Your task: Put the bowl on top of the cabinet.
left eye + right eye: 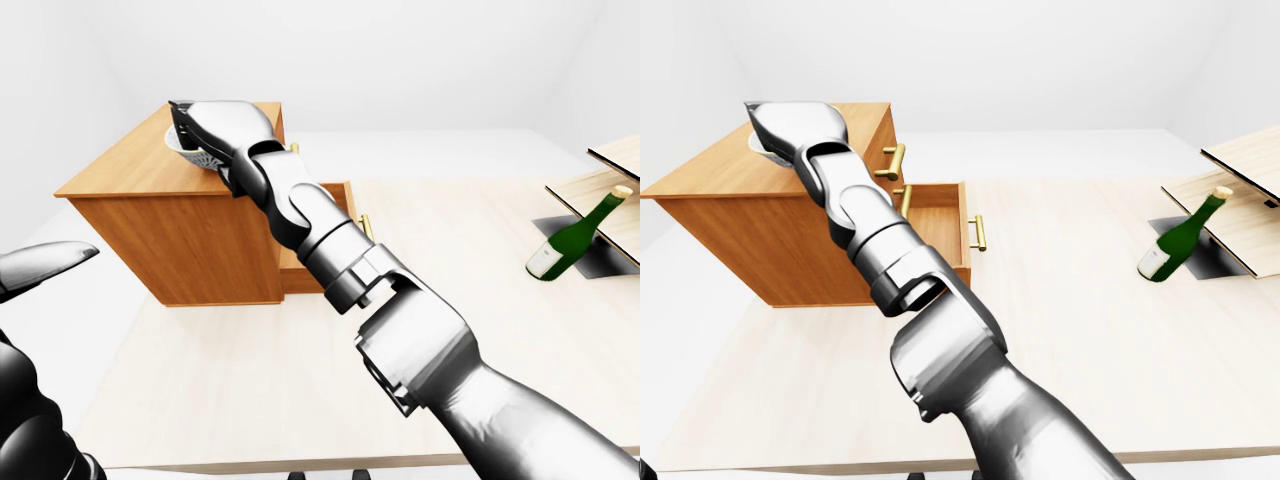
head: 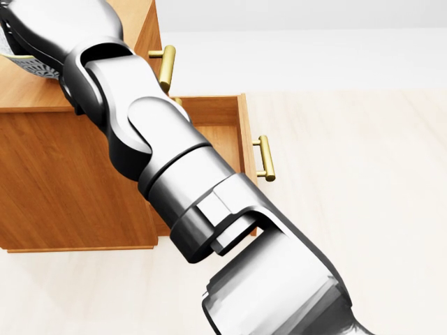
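Bright, even lighting; all three views are sharp at the centre, with near arm parts soft at the edges. Light falls from above: the cabinet (image 1: 190, 240) top beside the right hand (image 1: 220, 125) is paler than its side. Broad soft glare runs along the right arm (image 2: 181, 174) below the hand.
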You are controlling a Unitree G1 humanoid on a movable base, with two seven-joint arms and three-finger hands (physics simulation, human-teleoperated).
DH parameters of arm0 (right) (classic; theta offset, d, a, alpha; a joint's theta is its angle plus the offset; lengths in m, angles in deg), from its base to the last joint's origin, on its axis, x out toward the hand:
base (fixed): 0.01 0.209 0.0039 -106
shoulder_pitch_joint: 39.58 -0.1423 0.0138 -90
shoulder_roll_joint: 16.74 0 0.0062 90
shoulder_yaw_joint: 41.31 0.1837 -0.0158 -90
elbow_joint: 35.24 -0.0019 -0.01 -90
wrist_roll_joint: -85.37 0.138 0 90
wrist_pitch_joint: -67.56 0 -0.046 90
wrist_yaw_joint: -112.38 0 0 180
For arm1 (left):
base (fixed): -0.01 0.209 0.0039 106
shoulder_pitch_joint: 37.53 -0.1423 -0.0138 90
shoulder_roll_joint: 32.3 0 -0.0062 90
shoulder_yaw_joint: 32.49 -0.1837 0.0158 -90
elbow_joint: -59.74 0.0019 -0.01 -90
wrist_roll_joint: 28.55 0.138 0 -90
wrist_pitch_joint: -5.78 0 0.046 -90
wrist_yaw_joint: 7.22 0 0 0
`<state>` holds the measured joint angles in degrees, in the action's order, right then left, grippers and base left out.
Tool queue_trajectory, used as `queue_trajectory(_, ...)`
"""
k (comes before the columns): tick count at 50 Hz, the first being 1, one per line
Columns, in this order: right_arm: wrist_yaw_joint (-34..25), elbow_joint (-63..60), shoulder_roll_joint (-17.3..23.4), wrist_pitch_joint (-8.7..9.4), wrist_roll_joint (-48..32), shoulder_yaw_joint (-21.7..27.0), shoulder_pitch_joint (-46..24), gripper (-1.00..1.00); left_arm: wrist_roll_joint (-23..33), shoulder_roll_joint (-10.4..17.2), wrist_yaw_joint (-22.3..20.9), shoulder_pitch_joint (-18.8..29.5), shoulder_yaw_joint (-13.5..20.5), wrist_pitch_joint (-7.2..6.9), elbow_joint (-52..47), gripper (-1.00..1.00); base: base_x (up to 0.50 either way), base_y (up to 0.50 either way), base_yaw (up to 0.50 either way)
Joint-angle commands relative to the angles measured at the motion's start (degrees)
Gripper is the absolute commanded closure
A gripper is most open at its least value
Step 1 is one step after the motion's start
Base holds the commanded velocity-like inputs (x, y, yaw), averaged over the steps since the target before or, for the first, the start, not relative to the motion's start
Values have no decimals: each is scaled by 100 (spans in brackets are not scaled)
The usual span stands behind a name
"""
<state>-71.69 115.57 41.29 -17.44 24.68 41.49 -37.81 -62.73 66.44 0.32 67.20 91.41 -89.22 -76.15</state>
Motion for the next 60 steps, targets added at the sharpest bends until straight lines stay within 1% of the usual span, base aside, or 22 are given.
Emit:
queue_trajectory(1,138,142,13,0,-2,-69,166,100,11,-14,-1,-22,-27,0,-17,-89,0,0,0)
queue_trajectory(8,125,133,38,0,-14,-64,163,100,30,-20,-4,-12,-42,0,-16,-89,0,0,0)
queue_trajectory(9,118,127,40,0,-15,-65,161,76,29,-22,-4,-12,-41,0,-19,-89,0,0,0)
queue_trajectory(10,110,117,44,0,-19,-68,161,19,36,-26,-9,-16,-44,0,-18,-90,0,0,0)
queue_trajectory(11,92,108,54,0,-28,-73,166,-68,58,-34,-19,-26,-56,0,-2,-89,0,0,0)
queue_trajectory(12,86,103,60,0,-36,-76,166,-100,63,-35,-22,-25,-56,0,-1,-89,0,0,0)
queue_trajectory(24,-126,-188,159,0,-28,-27,-10,-100,145,-86,-49,-37,-115,0,-34,-89,0,0,0)
queue_trajectory(38,-457,-647,313,0,97,68,-527,-100,275,-146,-134,-28,-163,0,15,-89,0,0,0)
queue_trajectory(49,-917,-1137,708,0,370,241,-1311,-100,232,-145,-124,-15,-119,0,-52,-90,0,0,0)
queue_trajectory(56,-1170,-1512,956,0,507,310,-1628,-100,290,-165,-138,-42,-161,0,-46,-89,0,0,0)
queue_trajectory(60,-1275,-1696,1046,0,534,308,-1680,-100,316,-174,-148,-48,-173,0,-48,-90,0,0,0)
